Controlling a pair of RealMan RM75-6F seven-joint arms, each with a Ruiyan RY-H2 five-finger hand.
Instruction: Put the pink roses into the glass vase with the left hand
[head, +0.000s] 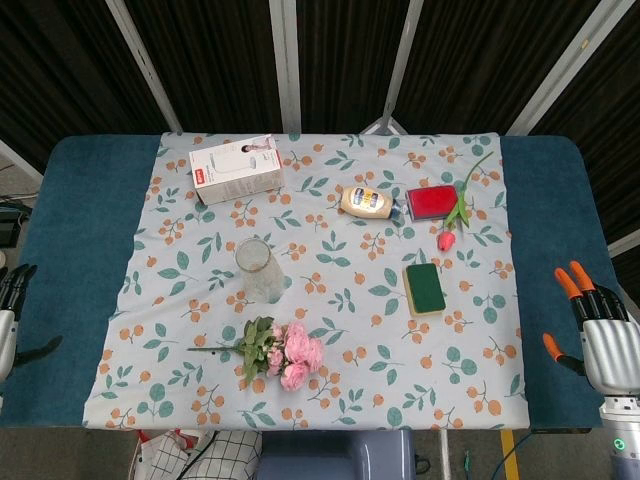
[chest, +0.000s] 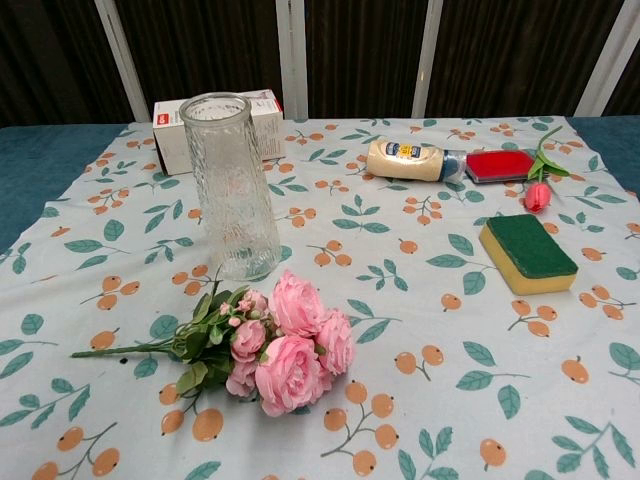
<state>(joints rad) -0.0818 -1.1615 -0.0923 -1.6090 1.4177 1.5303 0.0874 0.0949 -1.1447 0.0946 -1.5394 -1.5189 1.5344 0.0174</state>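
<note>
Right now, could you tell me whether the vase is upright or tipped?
Upright and empty: the vase stands on its base, rim up; the roses lie beside it.

Vase: glass vase stood upright on the floral tablecloth, empty, left of centre.
Roses: pink roses lay flat just in front of the vase, blooms to the right, stem pointing left, apart from the glass.
Box: white carton sat behind the vase, partly hidden by it.
Bottle: mayonnaise bottle lay on its side at the back.
Red item: flat red object lay just right of the bottle.
Tulip: red tulip lay beside the red object.
Sponge: green-topped sponge lay at right, near the tulip.
</note>
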